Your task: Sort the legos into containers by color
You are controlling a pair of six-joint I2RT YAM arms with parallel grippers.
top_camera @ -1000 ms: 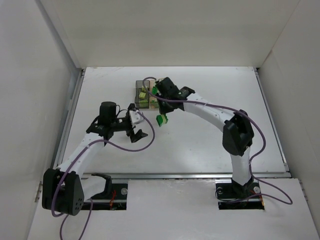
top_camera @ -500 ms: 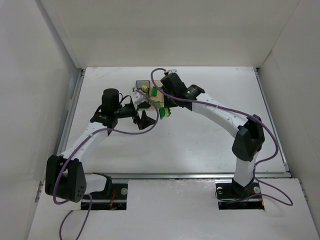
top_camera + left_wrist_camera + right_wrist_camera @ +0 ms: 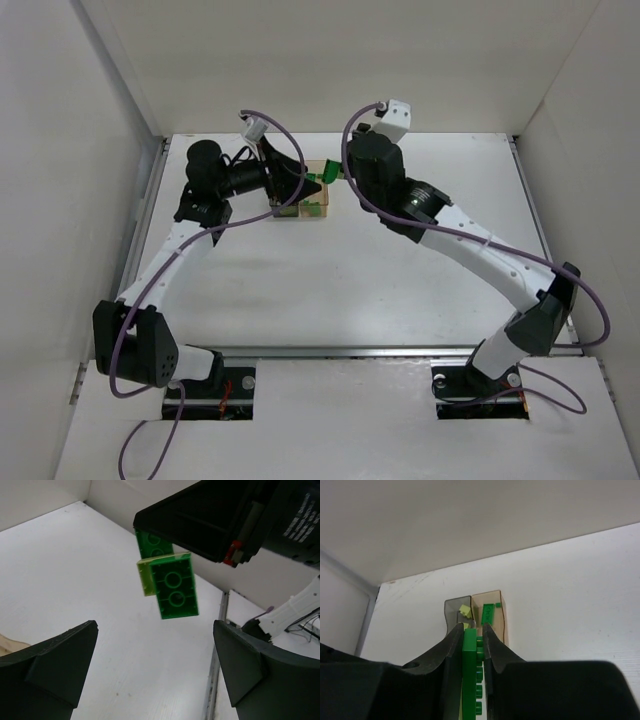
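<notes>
The held lego cluster [image 3: 175, 590], bright green bricks with a pale yellow-green one pressed against them, is pinched edge-on in the right gripper [image 3: 471, 631], whose fingers are closed onto its two faces. From overhead, we find the cluster at the far right corner of the tan bin [image 3: 502, 622]. The grey bin [image 3: 450, 612] stands against the tan one on its left, and both rest on the table [image 3: 400, 260] near the back wall. A pale brick [image 3: 465, 610] lies in the grey bin and a green brick [image 3: 488, 612] in the tan bin. The right arm [image 3: 480, 255] reaches far forward and leftward from its base, with its wrist raised. The left arm [image 3: 165, 265] stretches forward along the left side, its wrist turned rightward. The left gripper [image 3: 154, 630] has its jaws spread wide and points at the cluster, which we see between its fingers, touching neither.
</notes>
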